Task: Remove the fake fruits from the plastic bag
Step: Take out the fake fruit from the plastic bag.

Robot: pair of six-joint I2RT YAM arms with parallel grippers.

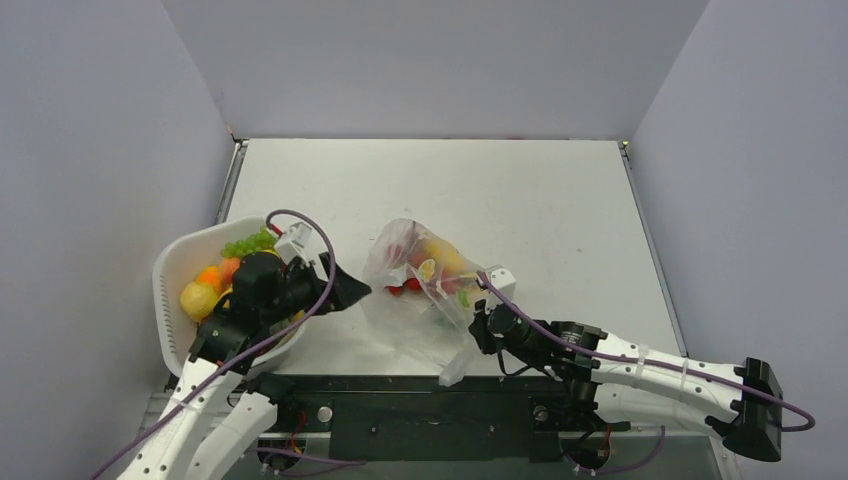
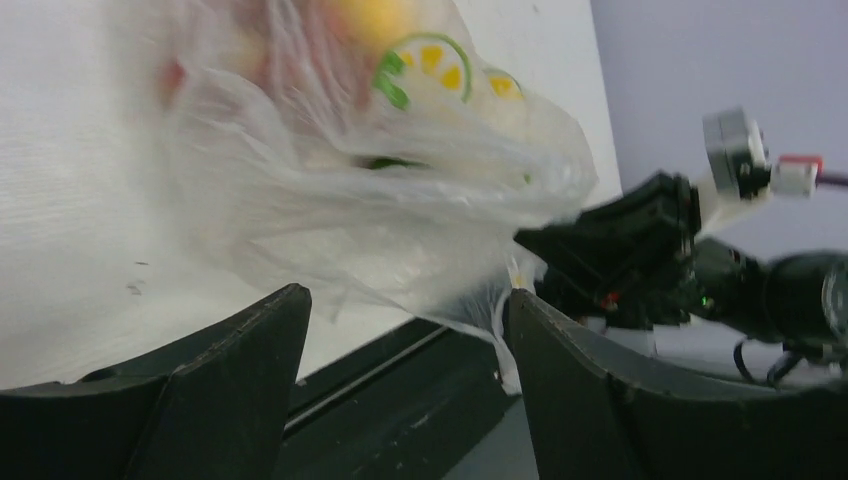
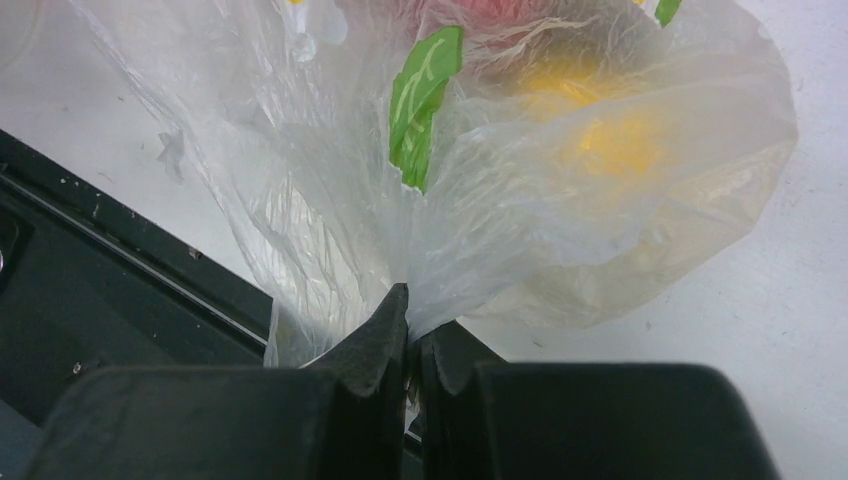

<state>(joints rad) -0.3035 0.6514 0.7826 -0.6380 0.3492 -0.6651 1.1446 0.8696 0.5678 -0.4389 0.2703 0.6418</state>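
White table (image 1: 540, 190), matte, black strip (image 1: 400, 385) along its near edge. The plastic bag (image 1: 420, 305) was held by its neck in the right gripper near the middle, toward the near edge, fake fruits (image 1: 437, 262) showing through the film. A white basket (image 1: 172, 265) sat at the near-left corner, hanging past the table's left edge.

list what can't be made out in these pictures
Top view: how many fake fruits are in the plastic bag; crinkled film and overlap hide them.
Left wrist view: fruits in the bag's upper part are blurred and cut by the top edge.
Right wrist view: the film pinched in the right gripper is hidden between its fingers.
Top view: the left arm covers part of the white basket.
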